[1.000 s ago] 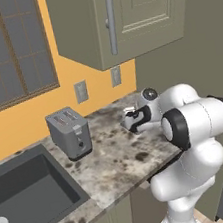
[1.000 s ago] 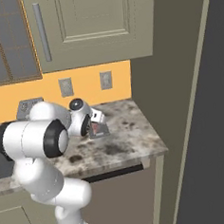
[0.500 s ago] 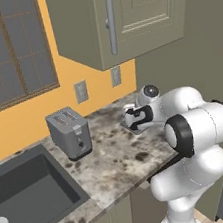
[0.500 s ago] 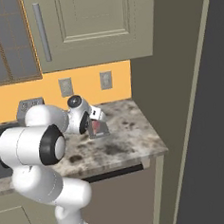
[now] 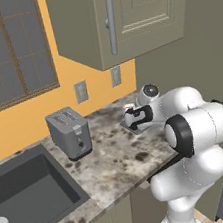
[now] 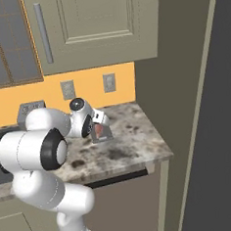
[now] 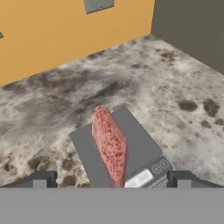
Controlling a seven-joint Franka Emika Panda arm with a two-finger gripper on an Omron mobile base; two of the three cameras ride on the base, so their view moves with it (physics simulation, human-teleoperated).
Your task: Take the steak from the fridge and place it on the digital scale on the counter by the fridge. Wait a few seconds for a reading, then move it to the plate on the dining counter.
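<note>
Gripper [image 7: 111,181]: fingers spread wide apart, holding nothing, poised just above the scale.
Steak [image 7: 109,144]: lying on the digital scale [image 7: 140,144], between the fingertips, long axis running 12 to 6 o'clock.
Scale: flat on the counter [image 7: 175,87], display toward 5 o'clock.
Toaster [image 5: 68,132]: well apart, at 9 o'clock of the gripper [image 5: 131,120].

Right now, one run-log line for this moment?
phase: weighing | steak: lying on digital scale | gripper: open, above steak | counter: by fridge
</note>
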